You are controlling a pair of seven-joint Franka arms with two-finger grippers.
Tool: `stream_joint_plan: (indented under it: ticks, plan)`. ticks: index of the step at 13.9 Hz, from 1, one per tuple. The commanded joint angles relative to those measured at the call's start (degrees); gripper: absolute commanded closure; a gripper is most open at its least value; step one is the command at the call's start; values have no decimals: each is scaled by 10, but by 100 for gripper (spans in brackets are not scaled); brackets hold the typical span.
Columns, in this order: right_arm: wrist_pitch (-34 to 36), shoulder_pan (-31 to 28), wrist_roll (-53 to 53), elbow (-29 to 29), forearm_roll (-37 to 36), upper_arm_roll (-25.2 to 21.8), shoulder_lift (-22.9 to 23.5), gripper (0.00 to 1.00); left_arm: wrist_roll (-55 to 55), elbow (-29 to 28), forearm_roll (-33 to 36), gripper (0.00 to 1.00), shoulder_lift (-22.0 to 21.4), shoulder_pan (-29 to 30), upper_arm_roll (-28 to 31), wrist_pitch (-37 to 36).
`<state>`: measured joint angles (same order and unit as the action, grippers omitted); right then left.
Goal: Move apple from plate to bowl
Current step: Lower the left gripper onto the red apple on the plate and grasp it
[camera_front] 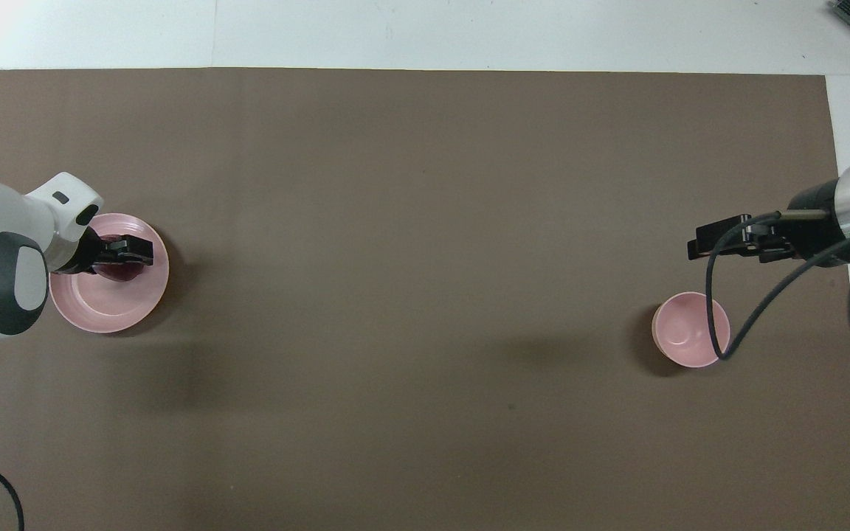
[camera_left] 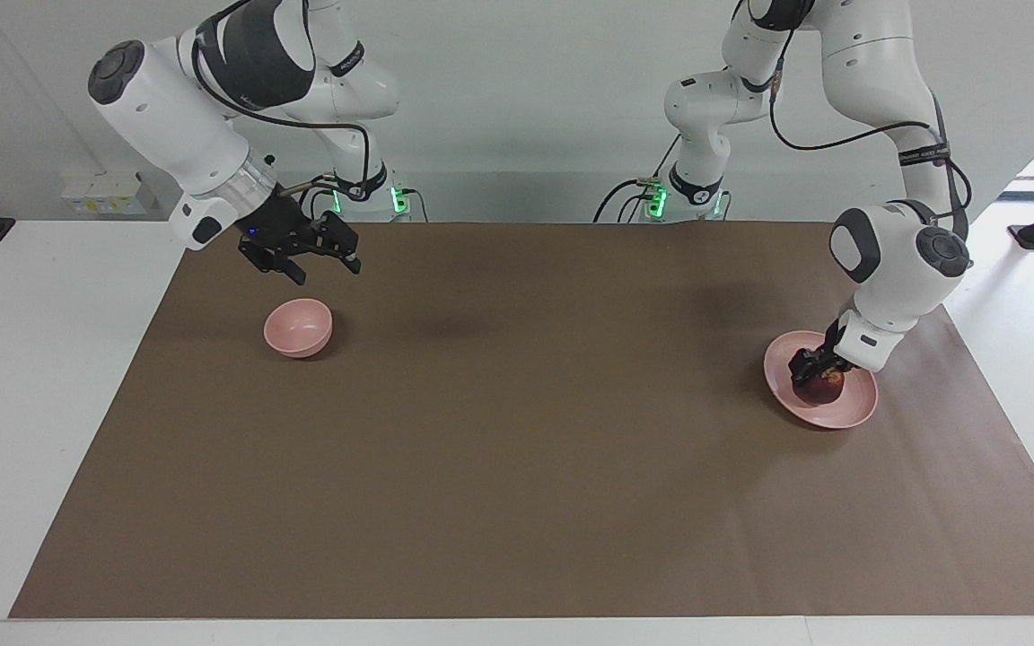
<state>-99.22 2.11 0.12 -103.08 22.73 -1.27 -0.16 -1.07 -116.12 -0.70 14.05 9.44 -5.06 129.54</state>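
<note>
The left gripper (camera_left: 818, 375) is closing on the apple (camera_left: 820, 388), which sits on the plate (camera_left: 856, 405); next comes a lift and carry to the bowl (camera_left: 298, 327), near which the right gripper (camera_left: 324, 264) hovers spread.

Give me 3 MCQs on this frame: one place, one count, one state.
1. Where is the apple?
A. in the bowl
B. on the plate
C. on the bare mat
2. How many pink dishes are on the mat?
A. one
B. two
C. three
3. What is the left gripper doing?
A. closing on the apple
B. open over the bowl
C. holding the plate's rim

Key: 1 B, the apple sits on the plate. 2 B, only plate and bowl. 3 A, its fingers are closing on the apple; the right gripper hangs open over the mat beside the bowl.
</note>
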Motion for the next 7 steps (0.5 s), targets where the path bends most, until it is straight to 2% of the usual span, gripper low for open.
stream_joint_plan:
  ticks: [1,4,7]
  plan:
    - [-12,5,-21,-12,36,0,10,0,-1,28,4,100,-2,8,-5,-30]
    - [-19,10,-12,-13,109,0,30,0,0,72,-52,100,-5,5,-8,-74]
    - [-33,23,56,-12,152,0,40,0,0,99,-130,100,-9,-6,-15,-92]
